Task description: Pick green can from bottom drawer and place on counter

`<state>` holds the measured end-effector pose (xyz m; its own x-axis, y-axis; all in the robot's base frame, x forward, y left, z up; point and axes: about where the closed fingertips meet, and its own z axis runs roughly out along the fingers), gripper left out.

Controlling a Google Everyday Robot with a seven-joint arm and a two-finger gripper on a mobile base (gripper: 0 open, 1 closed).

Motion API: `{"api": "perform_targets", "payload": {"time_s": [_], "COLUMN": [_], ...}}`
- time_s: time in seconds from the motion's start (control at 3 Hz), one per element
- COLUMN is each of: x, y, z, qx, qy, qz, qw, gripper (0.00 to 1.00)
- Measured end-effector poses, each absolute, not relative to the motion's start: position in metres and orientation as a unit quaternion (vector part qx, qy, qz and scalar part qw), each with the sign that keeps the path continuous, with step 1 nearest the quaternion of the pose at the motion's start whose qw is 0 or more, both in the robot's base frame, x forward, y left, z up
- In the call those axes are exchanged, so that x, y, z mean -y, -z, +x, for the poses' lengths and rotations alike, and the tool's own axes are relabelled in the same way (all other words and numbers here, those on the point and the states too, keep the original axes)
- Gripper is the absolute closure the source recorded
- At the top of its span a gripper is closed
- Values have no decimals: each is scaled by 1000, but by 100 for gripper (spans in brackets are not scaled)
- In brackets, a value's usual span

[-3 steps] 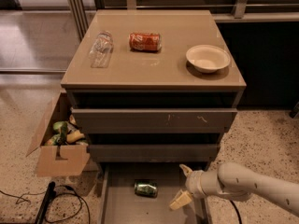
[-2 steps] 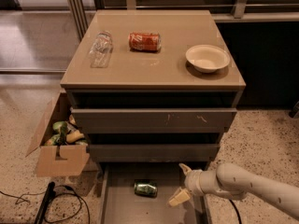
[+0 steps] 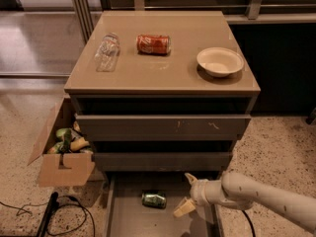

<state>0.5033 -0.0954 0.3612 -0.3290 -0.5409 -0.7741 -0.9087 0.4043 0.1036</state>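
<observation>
a: slid a little to the left since a moment ago. see the gripper (image 3: 186, 193)? closer to the green can (image 3: 154, 199) now.
b: yes. no change for that can. lying on its side on the floor of the bottom drawer (image 3: 128, 223), near the back.
a: anything in the way?
b: only the front of the middle drawer (image 3: 163, 161), hanging just above. off to the left, a cardboard box (image 3: 64, 169) with stuff inside.
a: and up on the counter (image 3: 163, 75)?
b: a red can (image 3: 153, 44) and a clear bottle (image 3: 107, 52), both lying down, and a pale bowl (image 3: 220, 61).
a: holding anything?
b: no. fingers spread wide, nothing between. just right of the can, not touching.
</observation>
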Motion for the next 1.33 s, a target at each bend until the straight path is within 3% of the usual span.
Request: {"api": "perform_targets", "payload": {"time_s": [1.33], "x": [57], "y": [-213], "z": [551], "qx": [-762], "qy": [-301], "qz": [-457], "qw": [346], "gripper": [0]}}
